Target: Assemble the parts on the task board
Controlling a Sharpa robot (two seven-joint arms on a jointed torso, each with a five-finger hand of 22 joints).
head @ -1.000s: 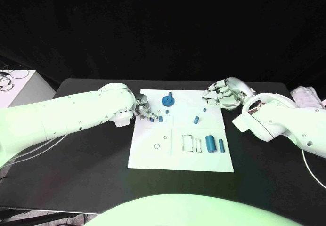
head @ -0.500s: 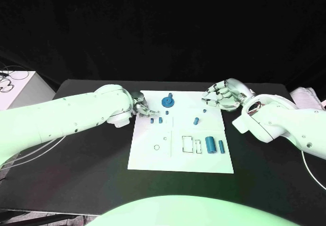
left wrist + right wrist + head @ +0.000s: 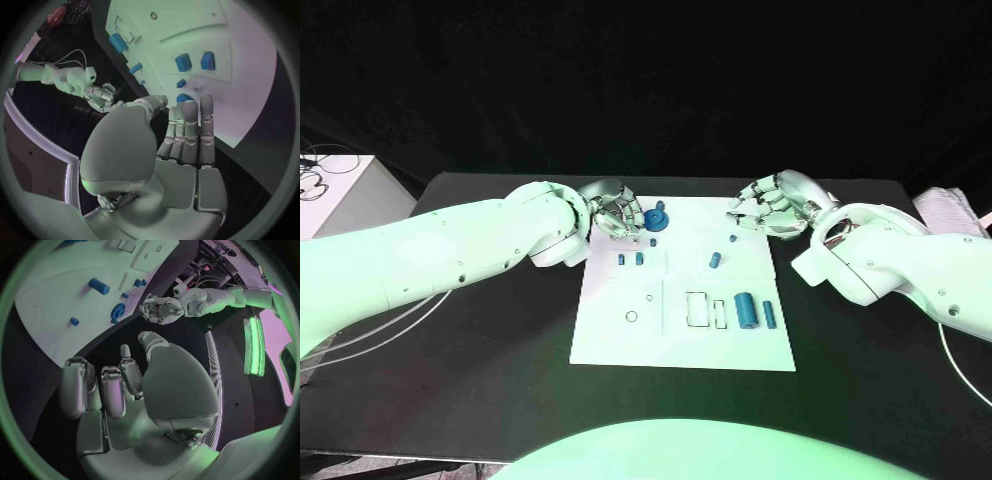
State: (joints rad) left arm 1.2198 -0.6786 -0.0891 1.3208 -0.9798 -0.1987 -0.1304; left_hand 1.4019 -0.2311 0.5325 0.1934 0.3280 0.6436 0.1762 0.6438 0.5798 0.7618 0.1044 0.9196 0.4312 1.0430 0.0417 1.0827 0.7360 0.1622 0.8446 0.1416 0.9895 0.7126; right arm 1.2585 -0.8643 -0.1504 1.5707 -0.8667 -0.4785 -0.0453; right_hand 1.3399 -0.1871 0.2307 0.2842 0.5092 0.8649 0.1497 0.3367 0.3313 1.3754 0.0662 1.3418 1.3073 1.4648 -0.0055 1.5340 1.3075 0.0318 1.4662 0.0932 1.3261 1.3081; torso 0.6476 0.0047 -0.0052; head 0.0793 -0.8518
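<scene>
Centrally on the black table (image 3: pixel 473 400) lies the white task board (image 3: pixel 678 340), wide bare margins around it, while the left hand (image 3: pixel 615 207), fingers part bent and empty, hovers beside the round blue part (image 3: pixel 656 217) at its far edge and the right hand (image 3: pixel 769 205), fingers curled on nothing, hangs off its far right corner.
</scene>
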